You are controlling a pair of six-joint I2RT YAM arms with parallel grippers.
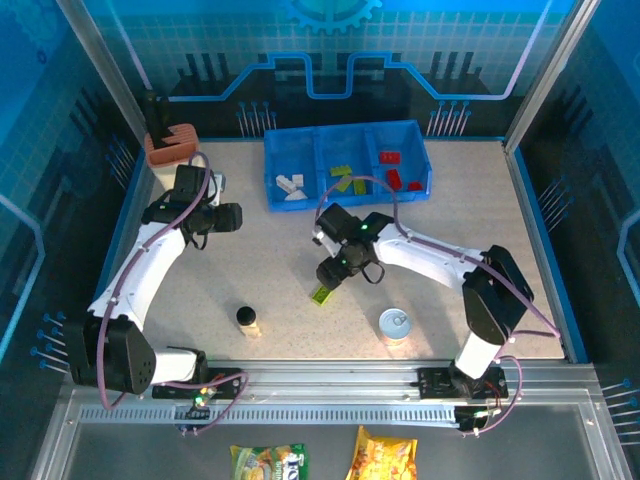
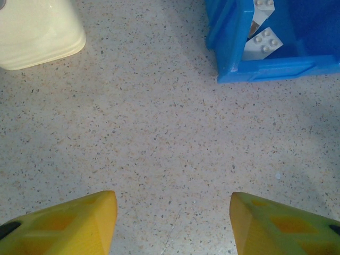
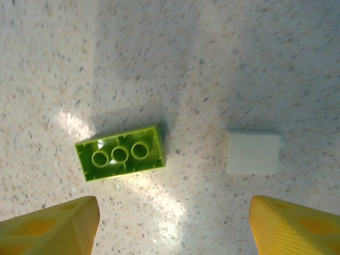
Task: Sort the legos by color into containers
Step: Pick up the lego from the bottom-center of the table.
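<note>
The right gripper (image 3: 175, 226) is held wide open above an upturned lime green brick (image 3: 121, 153) and a white brick (image 3: 253, 153) on the table (image 3: 265, 53). The left gripper (image 2: 172, 220) is partly open near the blue bin tray (image 2: 265, 70).

One bin (image 1: 300, 204) has three compartments, holding three white bricks (image 1: 290, 186) on the left, two or three green bricks (image 1: 350, 183) in the middle and three red bricks (image 1: 393, 178) on the right. Two more lie loose on the desk (image 1: 470, 210): one green brick (image 3: 121, 153) and one white brick (image 3: 253, 153). There are also one can (image 1: 394, 325), one bottle (image 1: 247, 320), one tan holder (image 1: 170, 146) and two snack packets (image 1: 267, 462).
</note>
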